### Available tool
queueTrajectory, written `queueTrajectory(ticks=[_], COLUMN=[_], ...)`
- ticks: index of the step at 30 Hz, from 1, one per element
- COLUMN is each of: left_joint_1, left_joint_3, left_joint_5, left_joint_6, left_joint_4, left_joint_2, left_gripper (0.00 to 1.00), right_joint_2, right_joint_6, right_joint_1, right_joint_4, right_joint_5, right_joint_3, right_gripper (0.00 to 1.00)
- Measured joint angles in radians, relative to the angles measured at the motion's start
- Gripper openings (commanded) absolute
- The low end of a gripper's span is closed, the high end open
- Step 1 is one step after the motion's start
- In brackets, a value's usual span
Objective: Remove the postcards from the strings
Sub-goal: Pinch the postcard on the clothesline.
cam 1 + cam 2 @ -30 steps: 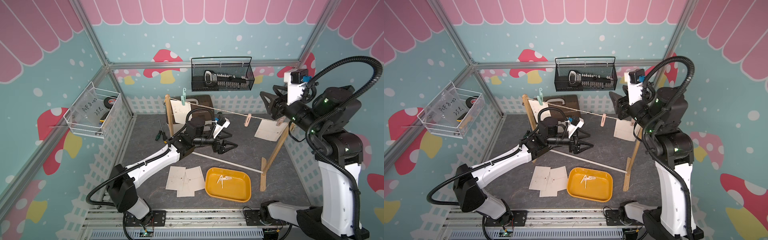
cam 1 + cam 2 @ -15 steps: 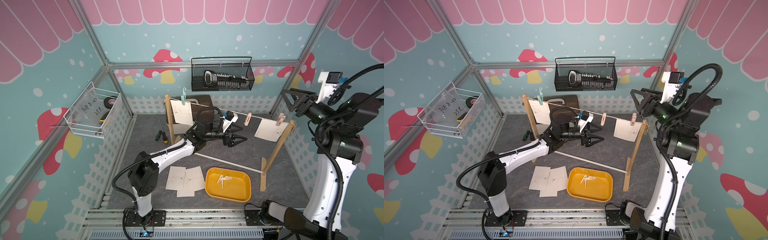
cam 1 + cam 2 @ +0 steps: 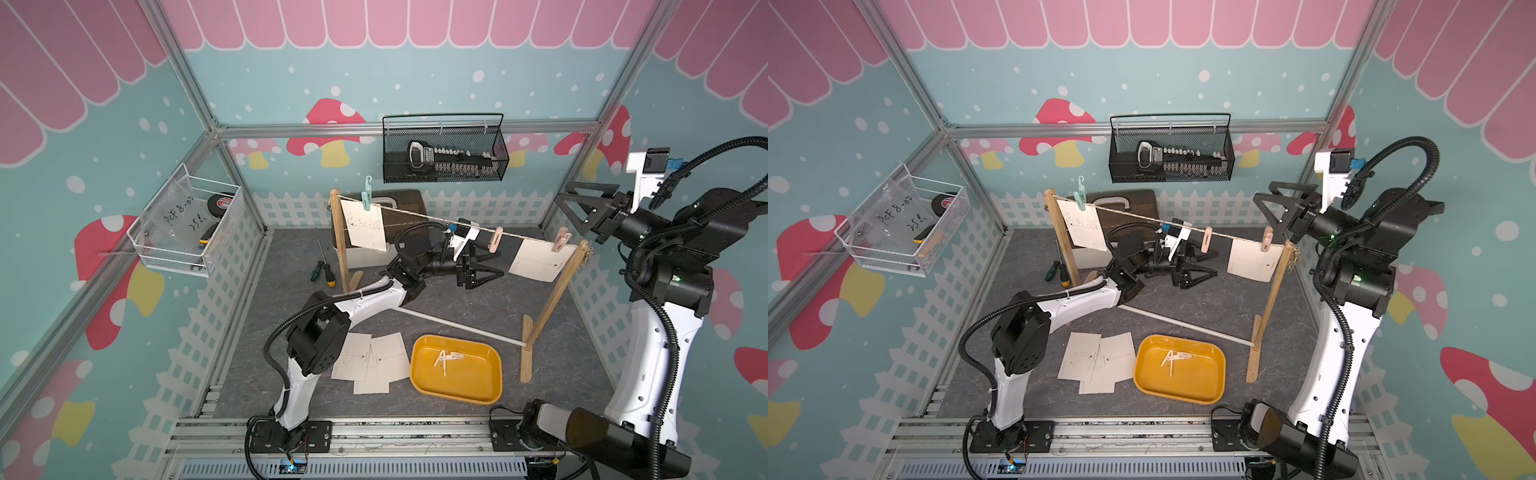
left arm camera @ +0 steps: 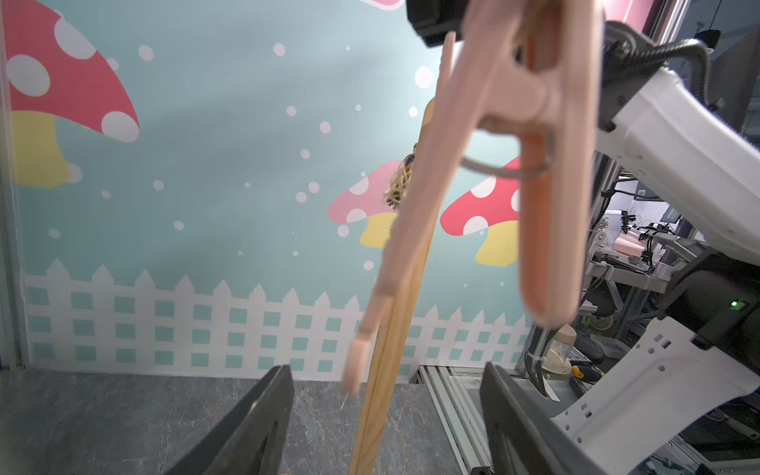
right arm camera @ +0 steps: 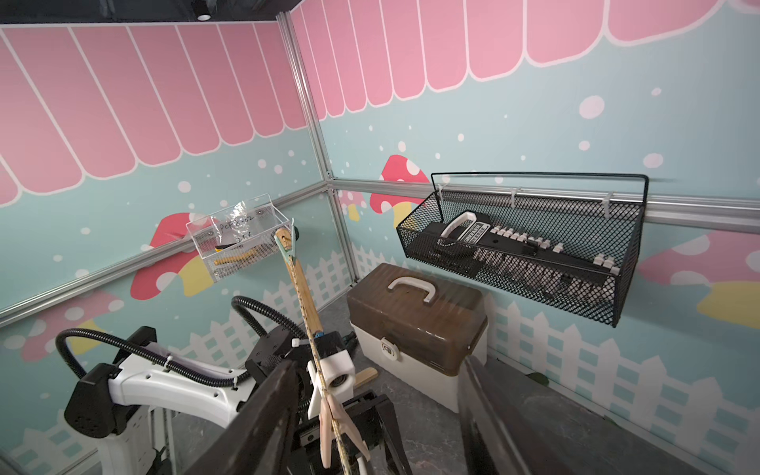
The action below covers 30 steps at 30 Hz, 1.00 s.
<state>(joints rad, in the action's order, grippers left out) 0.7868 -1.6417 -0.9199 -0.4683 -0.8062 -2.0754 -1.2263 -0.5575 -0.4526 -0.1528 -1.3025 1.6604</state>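
The string (image 3: 436, 219) runs between two wooden posts. One postcard (image 3: 366, 227) hangs at its left end under a teal clothespin (image 3: 366, 196). Another postcard (image 3: 538, 264) hangs at the right end under a peach clothespin (image 3: 559, 242). An empty peach clothespin (image 3: 496, 240) sits between them. My left gripper (image 3: 485, 271) is open, just below that empty pin, which fills the left wrist view (image 4: 534, 156). My right gripper (image 3: 582, 210) is open, raised above and behind the right post (image 3: 557, 291). Both top views show this, with the hanging postcards (image 3: 1252, 260) apart from both grippers.
Loose cards (image 3: 372, 362) lie on the floor by a yellow tray (image 3: 490, 390) holding clothespins. A white rod (image 3: 457, 326) joins the posts' feet. A brown-lidded toolbox (image 5: 415, 325) stands at the back, with a black wire basket (image 3: 444, 156) above it. Screwdrivers (image 3: 322, 274) lie near the left post.
My right arm has moved a little to the right, away from the right clothespin, its jaws a little wider. My left gripper has slid right under the string toward the empty peach pin.
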Motion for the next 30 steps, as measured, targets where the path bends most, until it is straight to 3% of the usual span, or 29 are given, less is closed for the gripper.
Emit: queueTrajectory(ticks=[16, 24, 30], left_joint_1=[0.02, 0.029, 0.029], left_joint_3=[-0.094, -0.131, -0.13], left_joint_5=[-0.025, 0.0, 0.054], left_joint_6=[0.0, 0.0, 0.0], left_joint_4=[0.005, -0.012, -0.118], left_joint_2=[-0.076, -0.122, -0.126], left_gripper=[0.76, 0.76, 0.76], right_joint_2=[0.095, 0.135, 0.165], right_joint_6=[0.099, 0.119, 0.119], right_joint_1=[0.003, 0.016, 0.028], right_joint_4=[0.042, 0.051, 0.048], right_joint_5=[-0.079, -0.069, -0.011], right_joint_3=[-0.182, -0.214, -0.228], right_gripper=[0.59, 0.59, 0.59])
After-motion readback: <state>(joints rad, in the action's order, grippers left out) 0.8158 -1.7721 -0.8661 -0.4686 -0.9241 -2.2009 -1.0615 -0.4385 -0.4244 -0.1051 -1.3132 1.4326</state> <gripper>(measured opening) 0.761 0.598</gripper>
